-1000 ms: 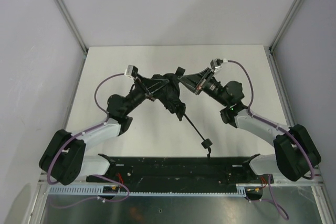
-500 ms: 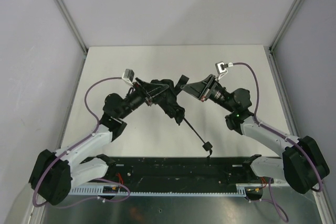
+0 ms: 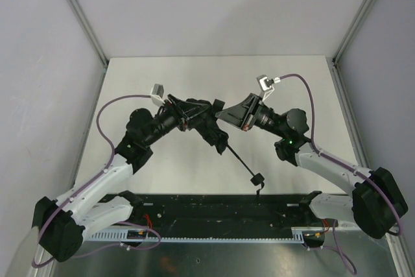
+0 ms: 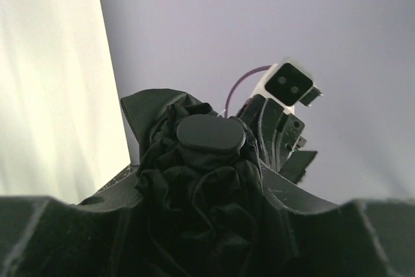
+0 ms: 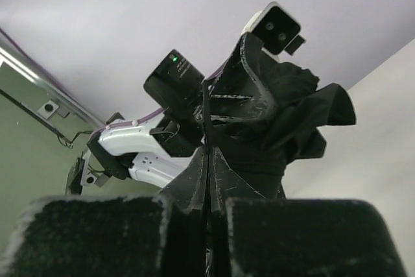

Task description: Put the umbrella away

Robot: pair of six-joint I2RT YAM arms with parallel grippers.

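The umbrella (image 3: pixel 206 121) hangs above the middle of the tabletop (image 3: pixel 168 76), held up between my two arms. Its black canopy (image 4: pixel 194 192) is bunched into a crumpled wad, with the round flat cap (image 4: pixel 211 133) facing the left wrist camera. From the wad the thin shaft (image 3: pixel 240 162) slants down toward the near edge and ends in the small blocky handle (image 3: pixel 256 178). A thin cord (image 3: pixel 259 189) dangles below the handle. I cannot tell whether the handle touches the tabletop.

The left pincer (image 3: pixel 189 113) is clamped on the wad. In its own view the two dark fingers (image 4: pixel 39 238) stand partly apart, and the cloth fills the whole gap between them.

The right pincer (image 3: pixel 225 109) comes in from the other side with its tip against a loose flap of the canopy. From the right wrist its two pads (image 5: pixel 97 238) are pressed flat together, with only a hairline seam between them. They taper up into the black cloth (whether a fold is actually pinched in that seam I cannot make out, black on black). The two pincers nearly meet tip to tip over the wad.

Below the handle, a long black rail (image 3: pixel 194 207) runs along the near edge of the tabletop, between the two arm bases.
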